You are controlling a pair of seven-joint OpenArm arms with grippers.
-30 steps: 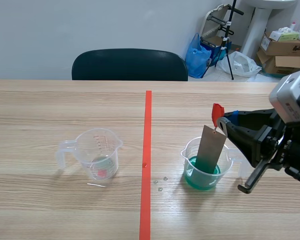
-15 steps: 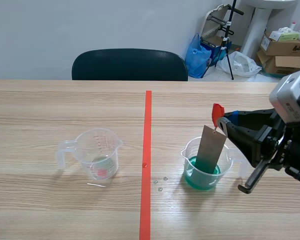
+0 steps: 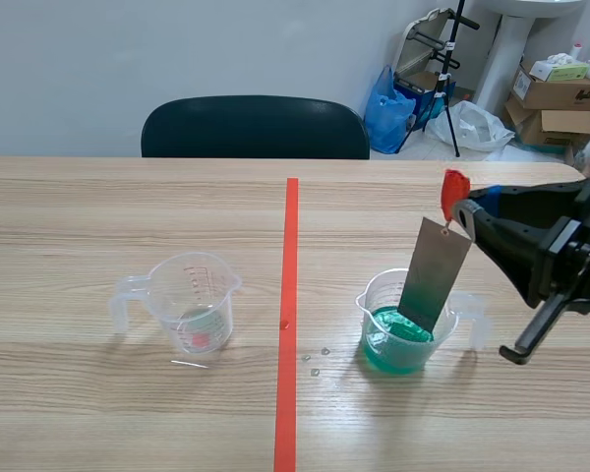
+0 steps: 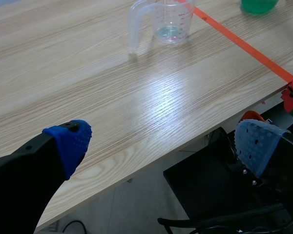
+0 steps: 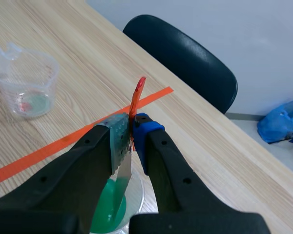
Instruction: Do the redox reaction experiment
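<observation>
Clamped with the right hand (image 3: 459,216) on the red tag of the metal plate (image 3: 435,270). Lifted higher and drawn outward since a second ago, plate tilted, lower end still inside the beaker (image 3: 376,295) of green liquid below the hand. Found the left hand (image 4: 163,141) spread open over the counter (image 4: 112,97) edge.

Thick black jaws with dotted blue pads (image 4: 71,141), small screws (image 4: 244,171) and a black cable (image 4: 210,225)

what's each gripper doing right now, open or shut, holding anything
left gripper: open, holding nothing
right gripper: shut on the red tag of the metal strip, whose lower end is inside the cup of green liquid
</observation>
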